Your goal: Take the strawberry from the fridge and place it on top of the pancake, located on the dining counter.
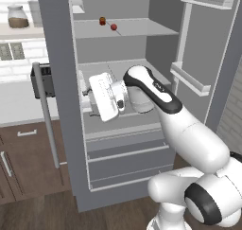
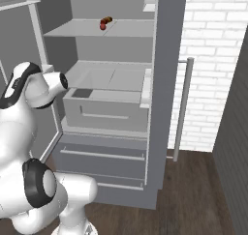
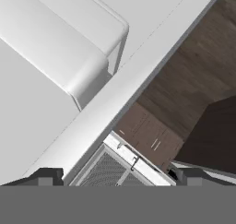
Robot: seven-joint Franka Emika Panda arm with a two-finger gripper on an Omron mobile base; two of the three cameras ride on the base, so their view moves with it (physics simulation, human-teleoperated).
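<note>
Although the fridge (image 1: 61, 82) stands open, the strawberry (image 1: 114, 27) sits untouched on its upper shelf (image 1: 137, 29), just right of a small orange-brown jar (image 1: 102, 21). The pincer (image 3: 119, 174), spread wide and empty, hangs well below by the left door. Reaching, grasping and carrying all remain.

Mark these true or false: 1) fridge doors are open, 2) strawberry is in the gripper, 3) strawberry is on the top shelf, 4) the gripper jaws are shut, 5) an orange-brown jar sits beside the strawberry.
1) True: the fridge stands open.
2) False: the strawberry lies on a shelf, apart from the gripper.
3) True: it is on the top shelf.
4) False: the fingertips stand wide apart, nothing between them.
5) True: the small jar sits next to it.
</note>
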